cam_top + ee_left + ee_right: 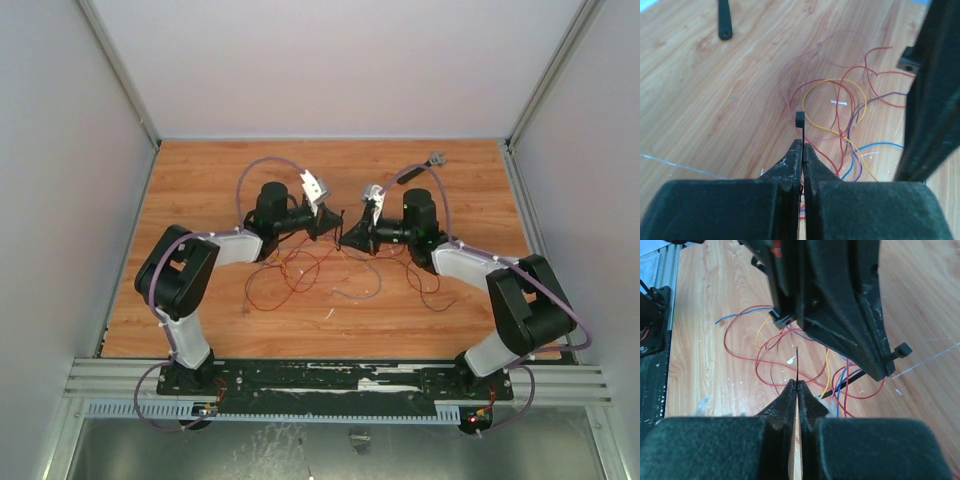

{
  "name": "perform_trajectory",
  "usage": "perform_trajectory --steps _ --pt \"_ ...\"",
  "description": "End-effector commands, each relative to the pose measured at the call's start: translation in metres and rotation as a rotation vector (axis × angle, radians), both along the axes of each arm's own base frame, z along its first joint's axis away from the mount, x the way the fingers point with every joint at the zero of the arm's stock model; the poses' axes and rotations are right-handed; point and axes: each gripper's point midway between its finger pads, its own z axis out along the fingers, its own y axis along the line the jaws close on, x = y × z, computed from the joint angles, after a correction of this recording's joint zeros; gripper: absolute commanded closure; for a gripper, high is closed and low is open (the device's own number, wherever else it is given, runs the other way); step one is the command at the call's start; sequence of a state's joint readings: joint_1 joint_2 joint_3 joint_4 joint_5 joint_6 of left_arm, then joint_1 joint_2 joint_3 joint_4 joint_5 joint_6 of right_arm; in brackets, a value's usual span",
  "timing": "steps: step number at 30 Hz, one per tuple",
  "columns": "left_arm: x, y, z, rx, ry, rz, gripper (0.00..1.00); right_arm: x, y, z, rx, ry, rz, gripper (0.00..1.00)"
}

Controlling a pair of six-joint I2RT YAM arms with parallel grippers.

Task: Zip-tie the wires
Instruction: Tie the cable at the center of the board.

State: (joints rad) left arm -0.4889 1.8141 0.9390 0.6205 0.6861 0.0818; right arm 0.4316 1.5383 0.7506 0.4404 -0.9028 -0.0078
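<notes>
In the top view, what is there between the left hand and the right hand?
Only the zip tie: a short black piece shows in the narrow gap where the left hand and right hand nearly meet, seen in the top view.

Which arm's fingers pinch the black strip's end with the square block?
The left fingers: the zip tie pokes its square head out of them; the right fingers show only a thin pointed tip.

In the left wrist view, the zip tie [800,120] is hidden below its head by the pressed-together fingers of the left gripper [803,150]. A black tool [723,20] is cut off by the upper edge. In the overhead view, the wires [300,272] are thin, but some single strands can be told apart.
</notes>
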Motion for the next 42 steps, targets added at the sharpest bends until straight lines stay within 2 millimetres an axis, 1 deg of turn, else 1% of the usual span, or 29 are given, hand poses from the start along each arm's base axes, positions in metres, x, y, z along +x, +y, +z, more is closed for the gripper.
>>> perform_trajectory --steps 1,4,7,12,18,23,28,37,42 --pt "-0.001 -0.003 0.037 -0.054 -0.242 0.018 1.00 -0.007 -0.006 -0.017 -0.047 0.114 0.034 1.00" --pt "-0.004 0.001 0.038 -0.055 -0.275 0.036 1.00 -0.009 -0.010 -0.022 -0.056 0.153 0.040 1.00" --pt "-0.008 0.004 0.045 -0.067 -0.335 0.053 1.00 -0.008 -0.013 -0.028 -0.070 0.189 0.043 1.00" --pt "-0.007 0.014 0.049 -0.018 -0.438 0.109 1.00 -0.007 -0.015 -0.026 -0.067 0.211 0.051 1.00" --pt "-0.013 0.014 0.054 0.030 -0.560 0.090 1.00 -0.009 -0.015 -0.028 -0.075 0.245 0.076 1.00" --pt "-0.021 0.017 0.053 0.067 -0.661 0.074 1.00 -0.009 -0.015 -0.031 -0.096 0.273 0.097 1.00" --pt "-0.026 0.014 0.052 0.081 -0.700 0.050 1.00 -0.008 -0.017 -0.031 -0.092 0.278 0.100 1.00" --pt "-0.028 0.011 0.055 0.086 -0.738 0.041 1.00 -0.006 -0.016 -0.029 -0.101 0.317 0.154 1.00" --pt "-0.027 0.011 0.052 0.121 -0.770 0.035 1.00 -0.013 -0.017 -0.032 -0.107 0.358 0.205 1.00"
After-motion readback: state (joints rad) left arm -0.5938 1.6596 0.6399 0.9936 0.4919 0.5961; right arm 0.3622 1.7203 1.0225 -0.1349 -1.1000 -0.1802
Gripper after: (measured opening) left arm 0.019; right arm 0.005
